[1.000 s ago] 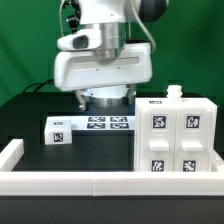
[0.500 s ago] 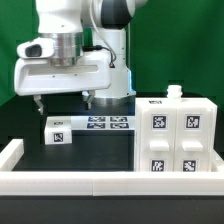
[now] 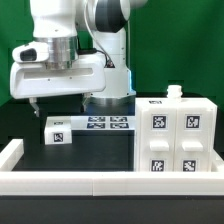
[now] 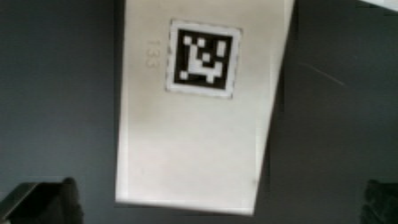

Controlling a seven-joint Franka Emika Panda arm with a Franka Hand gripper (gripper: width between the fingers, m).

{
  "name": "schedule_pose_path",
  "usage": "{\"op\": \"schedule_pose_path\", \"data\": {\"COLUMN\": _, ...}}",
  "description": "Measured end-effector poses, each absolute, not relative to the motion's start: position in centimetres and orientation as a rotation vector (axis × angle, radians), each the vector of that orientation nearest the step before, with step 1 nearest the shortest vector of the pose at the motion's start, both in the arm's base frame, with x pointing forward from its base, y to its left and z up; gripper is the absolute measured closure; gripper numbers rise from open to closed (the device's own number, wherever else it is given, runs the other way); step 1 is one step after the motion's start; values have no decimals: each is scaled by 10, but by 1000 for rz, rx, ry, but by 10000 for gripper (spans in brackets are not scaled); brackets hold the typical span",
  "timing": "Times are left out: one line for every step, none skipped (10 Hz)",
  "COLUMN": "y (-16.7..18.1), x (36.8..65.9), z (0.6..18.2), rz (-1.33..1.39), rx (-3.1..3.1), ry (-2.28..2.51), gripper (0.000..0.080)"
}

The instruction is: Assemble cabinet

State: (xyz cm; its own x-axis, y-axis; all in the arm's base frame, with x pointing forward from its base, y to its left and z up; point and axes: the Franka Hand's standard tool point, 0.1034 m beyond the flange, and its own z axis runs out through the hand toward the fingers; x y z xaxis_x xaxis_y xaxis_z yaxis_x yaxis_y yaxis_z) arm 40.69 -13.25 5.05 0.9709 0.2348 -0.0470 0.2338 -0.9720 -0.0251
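Note:
The cabinet [image 3: 180, 136] is a large white box with several tags on its front, and it stands at the exterior view's right. A small white block [image 3: 57, 129] with two tags lies on the black table at the exterior view's left. It also shows in the wrist view [image 4: 196, 110] as a long white piece with one tag. My gripper [image 3: 60, 102] hangs open and empty above this block, not touching it. In the wrist view the gripper [image 4: 214, 205] shows only its dark fingertips [image 4: 45, 203], which stand wide apart at the frame corners.
The marker board [image 3: 100, 123] lies flat between the small block and the cabinet. A low white border rail [image 3: 100, 183] runs along the front and up the exterior view's left side. A green backdrop stands behind.
The arm has swung toward the exterior view's left, from above the marker board to above the small block. The gripper stays open and empty. The parts have not moved.

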Motion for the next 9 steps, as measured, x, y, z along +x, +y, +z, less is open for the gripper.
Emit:
{"op": "schedule_pose_path", "data": {"y": -132, "x": 401, "z": 44, "rz": 89, "rx": -3100, "ry": -365, "gripper": 2}}
{"op": "schedule_pose_path", "data": {"y": -132, "x": 392, "z": 36, "rz": 106, "rx": -3100, "ry": -358, "gripper": 2}}
{"op": "schedule_pose_path", "data": {"y": -132, "x": 386, "z": 27, "rz": 113, "rx": -3105, "ry": -358, "gripper": 2}}
{"op": "schedule_pose_path", "data": {"y": -135, "x": 382, "z": 19, "rz": 113, "rx": -3111, "ry": -369, "gripper": 2}}
{"op": "schedule_pose_path", "data": {"y": -138, "x": 380, "z": 13, "rz": 113, "rx": -3114, "ry": -385, "gripper": 2}}
{"op": "schedule_pose_path", "data": {"y": -143, "x": 377, "z": 9, "rz": 112, "rx": -3116, "ry": -393, "gripper": 2}}
{"op": "schedule_pose_path", "data": {"y": -146, "x": 377, "z": 8, "rz": 90, "rx": -3127, "ry": -396, "gripper": 2}}
{"op": "schedule_pose_path", "data": {"y": -146, "x": 374, "z": 7, "rz": 83, "rx": -3132, "ry": -395, "gripper": 120}}
{"op": "schedule_pose_path", "data": {"y": -145, "x": 373, "z": 7, "rz": 85, "rx": -3131, "ry": -397, "gripper": 120}}
